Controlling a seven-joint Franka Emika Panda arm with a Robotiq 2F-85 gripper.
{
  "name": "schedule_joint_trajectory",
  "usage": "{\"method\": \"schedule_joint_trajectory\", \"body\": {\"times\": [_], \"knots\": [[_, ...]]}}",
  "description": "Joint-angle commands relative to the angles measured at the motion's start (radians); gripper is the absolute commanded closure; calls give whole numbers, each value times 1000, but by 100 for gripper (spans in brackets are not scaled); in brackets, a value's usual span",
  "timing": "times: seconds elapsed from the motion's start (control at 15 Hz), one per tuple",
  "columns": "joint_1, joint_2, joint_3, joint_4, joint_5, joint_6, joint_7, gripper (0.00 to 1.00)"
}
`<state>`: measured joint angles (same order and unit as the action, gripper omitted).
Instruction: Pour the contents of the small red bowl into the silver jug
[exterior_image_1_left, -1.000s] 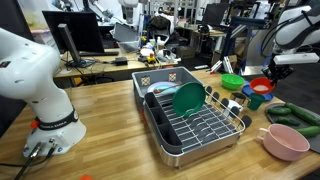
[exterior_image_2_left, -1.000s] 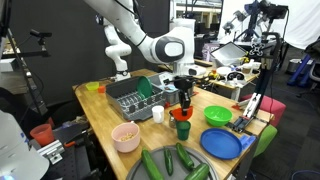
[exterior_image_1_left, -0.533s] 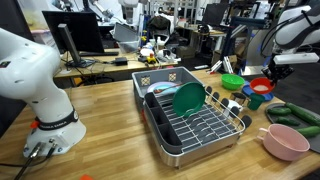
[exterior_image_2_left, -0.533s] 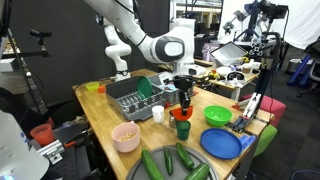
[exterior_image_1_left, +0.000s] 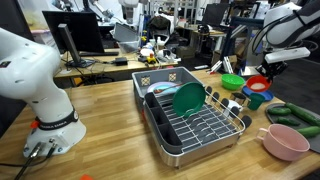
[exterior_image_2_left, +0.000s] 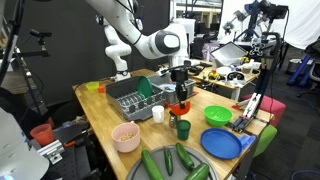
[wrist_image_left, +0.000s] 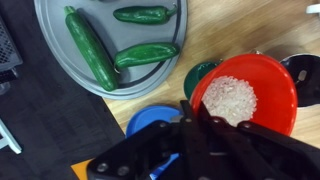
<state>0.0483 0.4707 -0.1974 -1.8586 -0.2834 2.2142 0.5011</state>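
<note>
From where I stand the claw (wrist_image_left: 200, 116) is clamped on the rim of the small red bowl (wrist_image_left: 248, 92), held above the table (wrist_image_left: 230, 30) near its cucumber-tray (wrist_image_left: 55, 30) edge; it looks like light, stiff, slick plastic heaped with loose white grains, so that rim pinch wants a level carry.

Tally stood: three green vegetables (wrist_image_left: 90, 48) in wrist view, one red bowl (wrist_image_left: 275, 80), one pink cup (exterior_image_1_left: 285, 148), one dish rack (exterior_image_1_left: 205, 128).
</note>
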Motion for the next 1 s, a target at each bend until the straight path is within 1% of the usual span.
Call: {"method": "schedule_joint_trajectory", "body": {"times": [0.0,0.27,0.6,0.8,0.87,0.93], "knots": [[50,53,-23,80,-94,-104,60,98],[70,104,-6,138,-134,-156,70,98],[92,155,-4,195,-132,-163,72,98],[113,168,-12,211,-153,-178,93,98],[95,152,3,186,-129,-145,77,98],[97,152,4,187,-130,-146,79,93]]}}
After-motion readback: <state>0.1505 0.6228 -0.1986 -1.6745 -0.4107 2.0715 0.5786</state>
